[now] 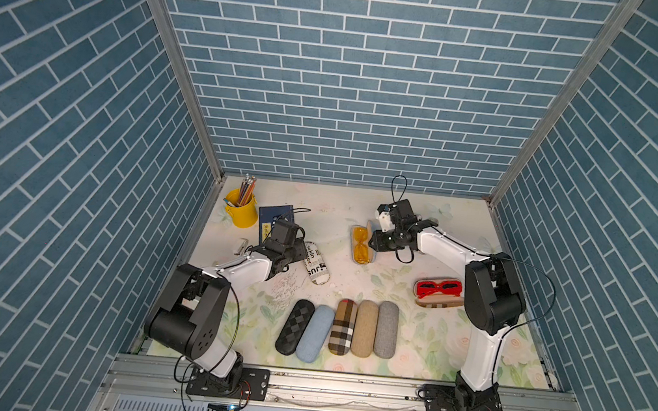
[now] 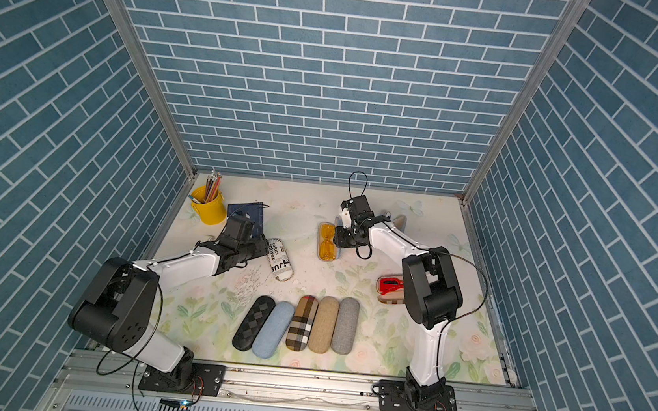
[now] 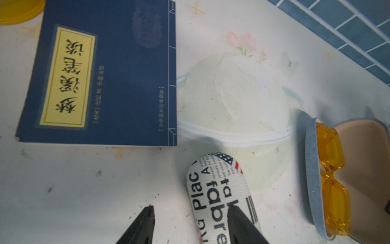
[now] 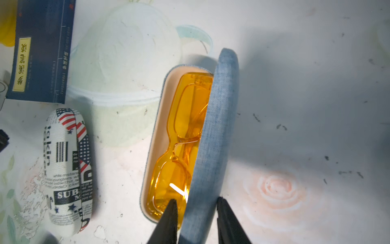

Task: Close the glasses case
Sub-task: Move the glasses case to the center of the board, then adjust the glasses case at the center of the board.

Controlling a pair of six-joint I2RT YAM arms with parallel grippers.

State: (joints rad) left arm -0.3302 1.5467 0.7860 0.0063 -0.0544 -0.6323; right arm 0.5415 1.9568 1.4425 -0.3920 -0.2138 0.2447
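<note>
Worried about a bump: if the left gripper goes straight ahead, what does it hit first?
Probably the newspaper-print case, lying partly between the open fingers of the left gripper; the gripper's height above it is unclear.

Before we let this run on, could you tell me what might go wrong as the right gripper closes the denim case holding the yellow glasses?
1. One finger of the right gripper sits inside the raised lid, over the yellow glasses; it may get trapped or crush them as the lid comes down.
2. The case base is unheld, the left gripper being over at the newsprint case, so it may slide.
</note>
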